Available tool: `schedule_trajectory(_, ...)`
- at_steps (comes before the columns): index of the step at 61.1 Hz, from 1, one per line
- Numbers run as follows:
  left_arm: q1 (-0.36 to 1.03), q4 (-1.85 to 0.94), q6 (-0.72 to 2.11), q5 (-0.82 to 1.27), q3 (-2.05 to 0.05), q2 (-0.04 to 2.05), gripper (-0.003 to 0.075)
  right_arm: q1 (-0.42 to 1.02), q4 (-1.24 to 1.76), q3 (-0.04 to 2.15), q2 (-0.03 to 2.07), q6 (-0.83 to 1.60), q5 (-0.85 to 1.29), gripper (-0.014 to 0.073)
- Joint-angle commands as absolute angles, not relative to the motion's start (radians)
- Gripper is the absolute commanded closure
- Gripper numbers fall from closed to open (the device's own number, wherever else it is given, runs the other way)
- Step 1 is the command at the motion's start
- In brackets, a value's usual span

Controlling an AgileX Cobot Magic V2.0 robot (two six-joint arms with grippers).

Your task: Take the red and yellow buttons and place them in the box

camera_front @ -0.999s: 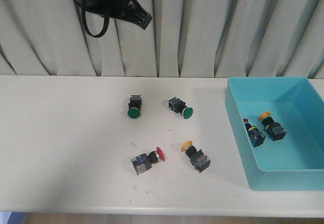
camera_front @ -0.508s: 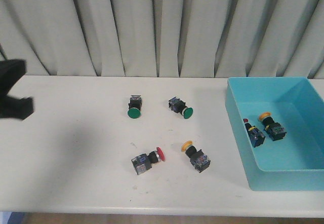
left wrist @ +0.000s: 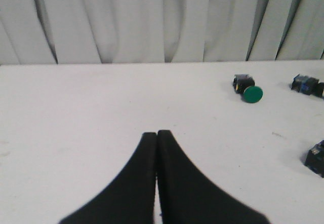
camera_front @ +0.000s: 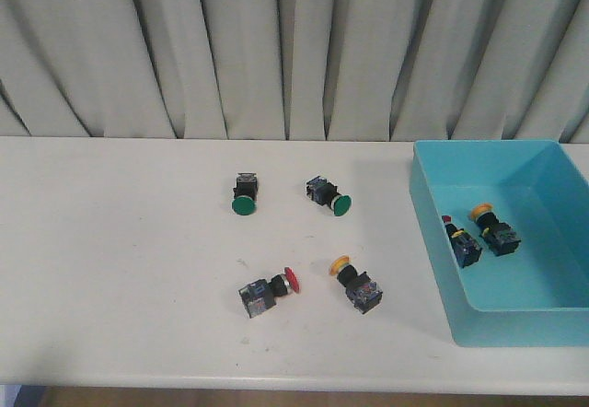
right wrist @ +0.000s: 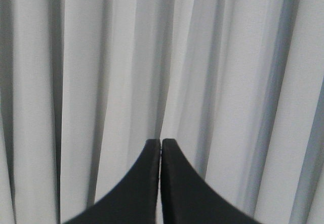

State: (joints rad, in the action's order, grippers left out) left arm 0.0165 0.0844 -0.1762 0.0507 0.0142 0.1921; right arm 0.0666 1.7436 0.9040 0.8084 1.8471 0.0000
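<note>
A red button and a yellow button lie on the white table near its front middle. The turquoise box stands at the right and holds a red button and a yellow button. Neither arm shows in the front view. My left gripper is shut and empty, low over the table's left part, far from the buttons. My right gripper is shut and empty, facing the curtain.
Two green buttons lie behind the red and yellow ones. One green button also shows in the left wrist view. A grey pleated curtain hangs behind the table.
The left arm swung down from the upper left of the front view, passed the left edge, and has left that view. The buttons and box have not moved.
</note>
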Motion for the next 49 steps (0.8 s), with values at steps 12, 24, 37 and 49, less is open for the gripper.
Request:
schedule_trajectory(12, -0.011, 0.073, -0.172, 0.036, 0.077, 0.067, 0.0727, 0.069, 1.787, 0.928, 0.802, 1.852, 0.021, 0.0601)
schedule_trajectory(24, -0.011, 0.073, -0.145, 0.116, 0.077, -0.026, 0.0727, 0.069, 1.787, 0.928, 0.802, 1.852, 0.021, 0.0601)
schedule_trajectory(37, -0.011, 0.072, -0.137, 0.112, 0.077, -0.026, 0.0727, 0.069, 1.787, 0.928, 0.802, 1.852, 0.019, 0.0601)
schedule_trajectory(49, -0.011, 0.065, -0.135, 0.112, 0.077, -0.026, 0.0727, 0.069, 1.787, 0.928, 0.802, 1.852, 0.02, 0.0601)
